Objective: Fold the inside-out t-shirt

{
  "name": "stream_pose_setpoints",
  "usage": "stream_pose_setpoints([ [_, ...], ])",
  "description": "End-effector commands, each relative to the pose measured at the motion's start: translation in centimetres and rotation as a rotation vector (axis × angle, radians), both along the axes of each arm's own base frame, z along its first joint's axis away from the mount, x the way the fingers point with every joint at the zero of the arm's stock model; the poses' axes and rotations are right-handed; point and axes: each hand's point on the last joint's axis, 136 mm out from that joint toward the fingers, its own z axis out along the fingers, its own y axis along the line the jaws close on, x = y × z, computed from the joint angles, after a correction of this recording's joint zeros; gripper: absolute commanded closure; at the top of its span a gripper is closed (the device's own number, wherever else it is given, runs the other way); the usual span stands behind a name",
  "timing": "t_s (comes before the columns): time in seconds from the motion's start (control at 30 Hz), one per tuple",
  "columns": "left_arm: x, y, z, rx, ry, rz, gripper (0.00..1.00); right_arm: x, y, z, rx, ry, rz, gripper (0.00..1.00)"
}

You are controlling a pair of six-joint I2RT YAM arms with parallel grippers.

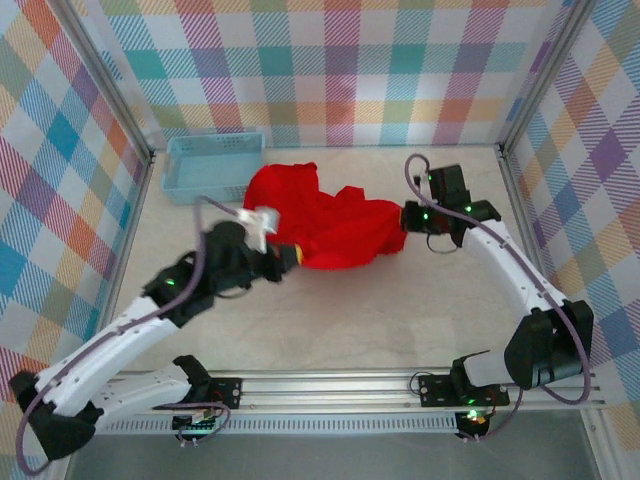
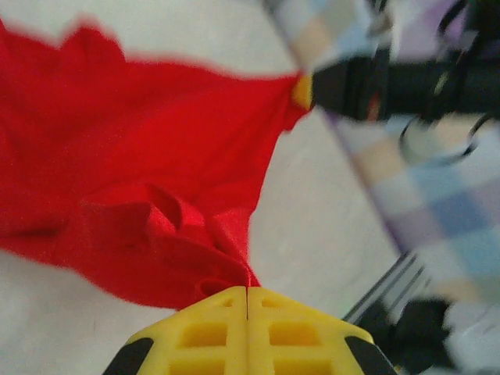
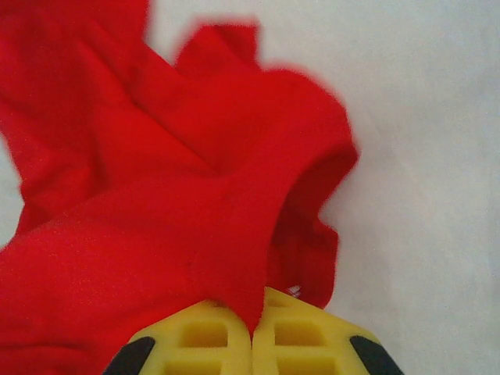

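Plaid walls on three sides, beige table below. Inside-out t-shirt lies bunched, from table centre toward 12 o'clock, not spread flat. Its far lobe at 11 o'clock sits just beside the light-blue basket; can't tell if they touch.

Left gripper is clenched on the shirt's edge at the cloth's 8 o'clock. In the left wrist view the yellow fingers meet with only a thin red corner pinched between them. Right gripper is clamped on the cloth at the shirt's 3 o'clock. In the right wrist view a fold of red runs down into the closed jaws. The cloth hangs taut-ish between the two grips, with the rest crumpled behind toward 12 o'clock.

Risks, as I judge them:
- The left pinch looks shallow, so a hard pull apart could slip that corner out.
- Either grip may be on several layers rather than one hem, so the spread could come out twisted.
- Dragging toward 6 o'clock might catch the far lobe on the basket and shift it.
- Sleeves are not identifiable in the bunch, so the fold lines are a guess.
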Motion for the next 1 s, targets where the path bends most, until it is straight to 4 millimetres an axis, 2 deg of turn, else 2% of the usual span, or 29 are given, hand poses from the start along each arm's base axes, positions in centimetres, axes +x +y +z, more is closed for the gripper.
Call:
stream_pose_setpoints([
  [0.0,-1.5,-2.5,-2.7,-0.018,-0.021,0.005,1.00,-0.6,-3.1,-1.0,0.065,0.030,-0.170,0.95],
  [0.1,-3.3,-5.0,-7.2,0.056,0.043,-0.044,1.00,-2.0,-5.4,-4.1,0.091,0.112,-0.274,0.94],
  [0.17,-4.1,-6.1,-8.9,0.111,0.057,-0.073,0.86,-2.6,-6.6,-5.3,0.088,0.138,-0.325,0.90],
  [0.23,-3.8,-6.1,-9.6,0.167,0.056,-0.062,0.73,-2.8,-7.3,-5.7,0.089,0.147,-0.349,0.89],
  [0.3,-2.1,-4.1,-9.4,0.255,0.029,0.025,0.52,-3.0,-8.1,-5.7,0.073,0.143,-0.379,0.86],
  [0.4,1.3,-0.7,-8.5,0.282,0.049,0.130,0.33,-3.0,-9.5,-5.5,0.048,0.131,-0.426,0.84],
  [0.47,4.0,2.2,-8.4,0.320,0.073,0.227,0.26,-2.8,-10.0,-5.2,0.055,0.125,-0.445,0.83],
  [0.57,8.4,7.4,-9.9,0.395,0.154,0.403,0.24,-2.5,-10.5,-4.9,0.063,0.118,-0.461,0.81],
  [0.67,12.1,12.1,-12.4,0.475,0.274,0.549,0.27,-2.5,-10.5,-4.3,0.073,0.113,-0.462,0.70],
  [0.73,14.1,13.5,-13.9,0.502,0.319,0.582,0.29,-2.6,-9.6,-3.8,0.112,0.102,-0.429,0.66],
  [0.83,16.8,14.7,-15.8,0.567,0.351,0.602,0.29,-3.6,-7.0,-3.4,0.135,0.102,-0.342,0.56],
  [0.97,19.4,15.5,-18.4,0.639,0.411,0.605,0.32,-6.7,-2.6,-5.2,0.021,0.153,-0.206,0.48],
])
